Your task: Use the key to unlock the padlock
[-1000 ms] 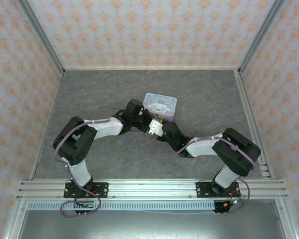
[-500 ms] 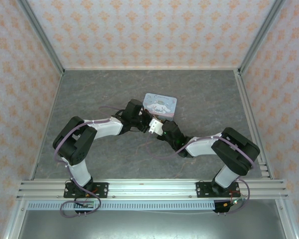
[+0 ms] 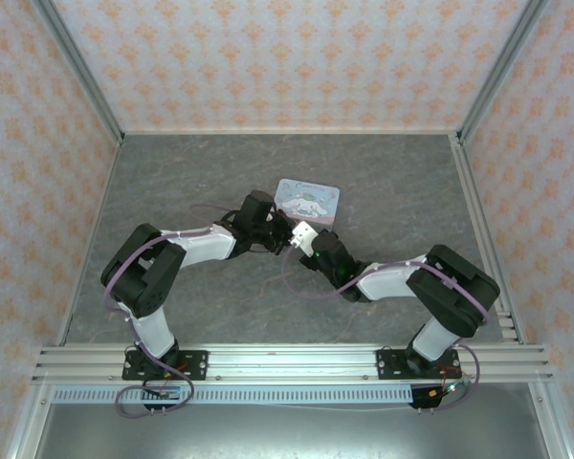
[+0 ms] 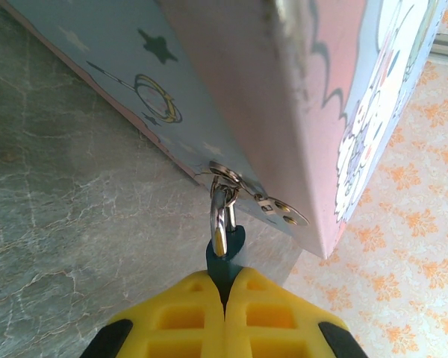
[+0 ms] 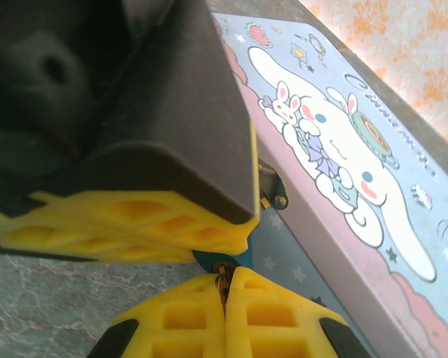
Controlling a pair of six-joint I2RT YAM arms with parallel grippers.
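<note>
at the near edge of the cartoon tin [image 4: 284,89], the padlock [image 4: 222,257] hangs by its silver shackle from the tin's small metal hasp [image 4: 263,203]. its teal body is pinched between the yellow pads of the left gripper [image 4: 225,287], which is clenched on it. seen from the right wrist, a bit of the same teal [image 5: 209,260] peeks out just above the right gripper [image 5: 225,291], whose pads are pressed together on a thin brassy sliver that looks like the key [image 5: 224,274].

compared with a second ago, the overhead view has the right gripper [image 3: 311,244] shifted slightly up and toward the tin [image 3: 308,199], closer against the left gripper [image 3: 285,236], and its jaws have drawn shut. the left arm and the tin lie as they did.

on the lid [image 5: 343,171] a white long-eared cartoon character is printed, with a cursive word beside it that seems to begin "cinnam"; the rest is too blurred to read. stars and a ringed planet are drawn on the tin's side wall.

most of the padlock's body is buried between the left pads, and its keyhole cannot be seen. whether the key's tip is inside the lock cannot be told. from overhead the two grippers cover the lock completely. the grey marbled table [image 3: 191,182] lies around them.
</note>
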